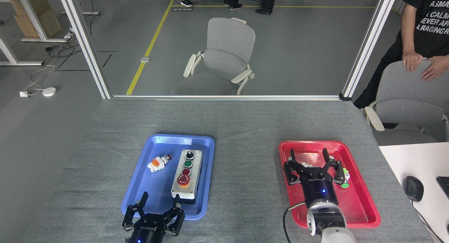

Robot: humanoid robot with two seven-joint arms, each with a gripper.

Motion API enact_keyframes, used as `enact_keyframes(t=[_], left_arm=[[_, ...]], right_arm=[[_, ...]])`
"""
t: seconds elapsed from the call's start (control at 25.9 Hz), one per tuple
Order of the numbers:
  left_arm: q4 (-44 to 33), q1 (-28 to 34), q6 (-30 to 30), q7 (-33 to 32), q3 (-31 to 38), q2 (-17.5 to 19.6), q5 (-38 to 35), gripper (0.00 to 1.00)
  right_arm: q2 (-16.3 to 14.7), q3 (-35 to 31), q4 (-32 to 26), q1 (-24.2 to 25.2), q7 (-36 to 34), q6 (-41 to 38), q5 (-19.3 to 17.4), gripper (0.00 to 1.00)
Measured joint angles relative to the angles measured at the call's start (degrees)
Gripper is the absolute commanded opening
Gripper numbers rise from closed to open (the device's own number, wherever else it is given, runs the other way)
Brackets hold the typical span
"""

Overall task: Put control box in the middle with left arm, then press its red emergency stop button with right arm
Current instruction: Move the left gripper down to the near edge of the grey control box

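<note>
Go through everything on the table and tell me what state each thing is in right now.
Control box: flat in the blue tray, not gripped.
Red emergency stop button: untouched, yellow ring lit.
Loose white-orange switch part: lying beside the box, apart from it.
Left claw: open, empty, at the tray's near edge.
Right claw: open, empty, over the red tray.

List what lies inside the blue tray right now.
Inside the blue tray: the control box and a small white-orange switch part. The left tool covers part of the near rim.
</note>
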Motion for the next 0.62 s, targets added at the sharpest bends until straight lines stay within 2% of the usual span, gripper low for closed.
enact_keyframes(t=[0.23, 0.62], left_arm=[[3.5, -1.0, 6.7, -0.3, -3.3, -1.0, -4.0, 0.99], [11.0, -5.8, 8.7, -0.8, -3.8, -3.0, -6.9, 0.99]], right_arm=[[-0.5, 0.1, 0.3, 0.8, 1.7, 0.8, -0.6, 0.98], [-0.5, -0.8, 0.8, 1.8, 1.7, -0.5, -1.9, 0.98]])
